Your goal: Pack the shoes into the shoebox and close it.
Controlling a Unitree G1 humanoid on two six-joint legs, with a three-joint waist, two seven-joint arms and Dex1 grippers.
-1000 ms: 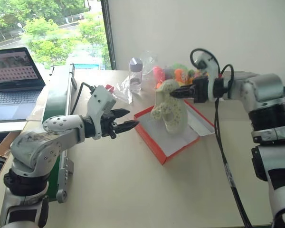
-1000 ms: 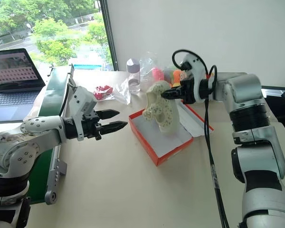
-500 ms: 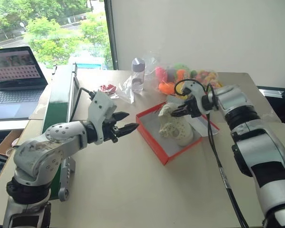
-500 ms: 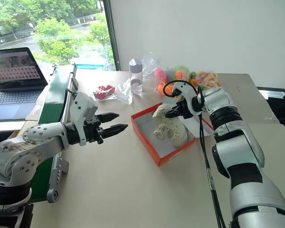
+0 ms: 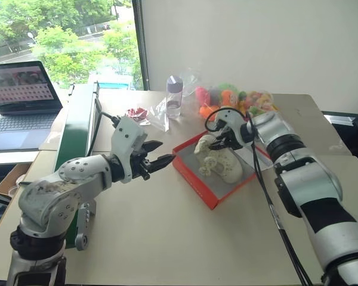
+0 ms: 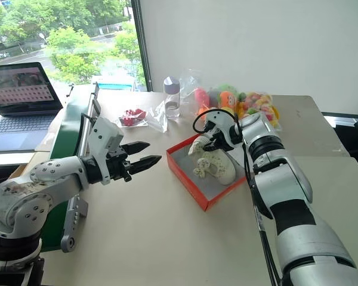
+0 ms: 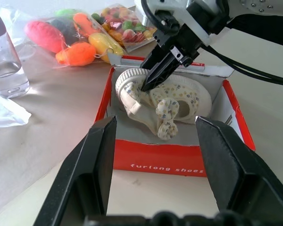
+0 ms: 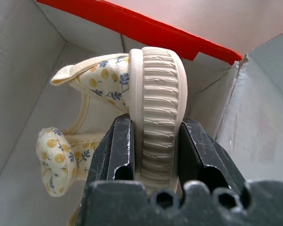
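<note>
The cream shoes (image 5: 219, 165), printed with small flowers, lie together inside the red-orange shoebox (image 5: 194, 183), which stands open near the table's middle. My right gripper (image 5: 210, 145) reaches down into the box and is shut on the ribbed sole edge of one shoe (image 8: 156, 113); that shoe stands on its side against the other. The left wrist view shows the same grip, at the shoe's heel end (image 7: 132, 77). My left gripper (image 5: 162, 152) hovers open just left of the box, pointing at it, with nothing between its fingers (image 7: 98, 165).
A bag of colourful toys (image 5: 234, 98) and a clear bottle (image 5: 173, 94) stand behind the box. A long green board (image 5: 77, 128) runs along the table's left edge, with a laptop (image 5: 21, 89) beyond it. Bare tabletop lies in front of the box.
My right gripper has come down and lowered the shoes from above the box to its floor, rolling as it went. The left gripper has kept its place.
</note>
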